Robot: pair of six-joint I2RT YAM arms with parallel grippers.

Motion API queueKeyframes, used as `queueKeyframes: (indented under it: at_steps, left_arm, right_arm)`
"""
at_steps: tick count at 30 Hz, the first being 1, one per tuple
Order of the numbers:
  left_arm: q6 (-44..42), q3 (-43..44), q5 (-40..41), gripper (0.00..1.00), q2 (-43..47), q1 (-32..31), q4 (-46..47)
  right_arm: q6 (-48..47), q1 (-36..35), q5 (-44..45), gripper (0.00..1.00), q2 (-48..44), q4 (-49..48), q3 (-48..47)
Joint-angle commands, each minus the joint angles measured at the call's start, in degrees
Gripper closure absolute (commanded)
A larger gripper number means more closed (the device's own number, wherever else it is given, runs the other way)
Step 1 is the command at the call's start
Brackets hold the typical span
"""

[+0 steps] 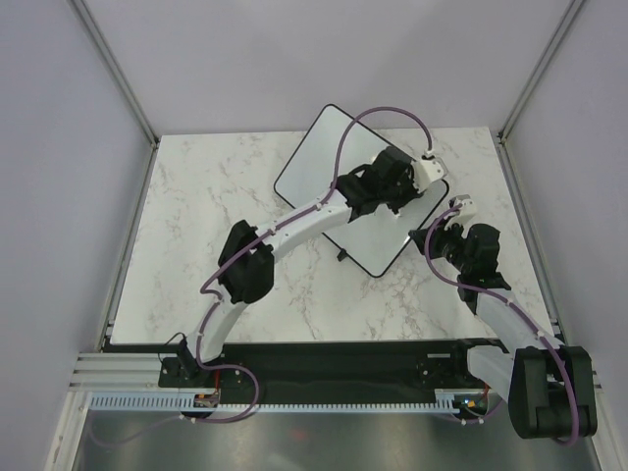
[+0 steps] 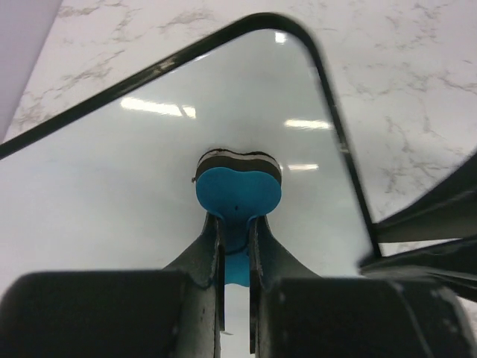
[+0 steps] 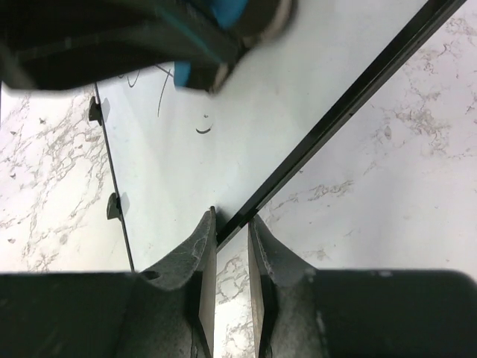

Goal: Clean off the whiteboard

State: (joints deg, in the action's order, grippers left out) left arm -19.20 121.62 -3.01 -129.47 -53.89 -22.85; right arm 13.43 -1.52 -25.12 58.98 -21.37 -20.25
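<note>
The whiteboard (image 1: 314, 162) lies tilted on the marble table, glossy white with a thin black frame. My left gripper (image 1: 392, 182) is over its right part, shut on the blue bone-shaped eraser (image 2: 238, 190), whose felt end presses on the board (image 2: 112, 171). My right gripper (image 1: 437, 231) is at the board's right edge. In the right wrist view its jaws (image 3: 232, 222) close on the black frame (image 3: 335, 112). Small dark marker strokes (image 3: 201, 129) remain on the board near the eraser (image 3: 223, 11).
The marble table (image 1: 206, 216) runs to grey walls at left, right and back. The board's small black feet (image 3: 113, 206) stick out at its near edge. A purple cable (image 1: 388, 113) loops over the board.
</note>
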Motion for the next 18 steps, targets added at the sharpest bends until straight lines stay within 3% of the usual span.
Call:
queueKeyframes:
  at_steps: [1,7,18]
  left_arm:
    - [0.3,1.08,4.06,0.98,-2.98,6.33,-0.18]
    - [2.76,-4.81,-0.23,0.98,0.08,8.1,0.17]
    - [6.63,-13.77,-10.43,0.98,5.37,0.45,-0.88]
  right_arm:
    - [-3.15,-0.85,-3.09,1.0,-0.88,-2.1,-0.67]
    - [-3.24,-1.03,-3.09,1.0,-0.62,-2.28,-0.58]
    - [-3.15,-1.12,-2.91,1.0,-0.89,-2.1,-0.58]
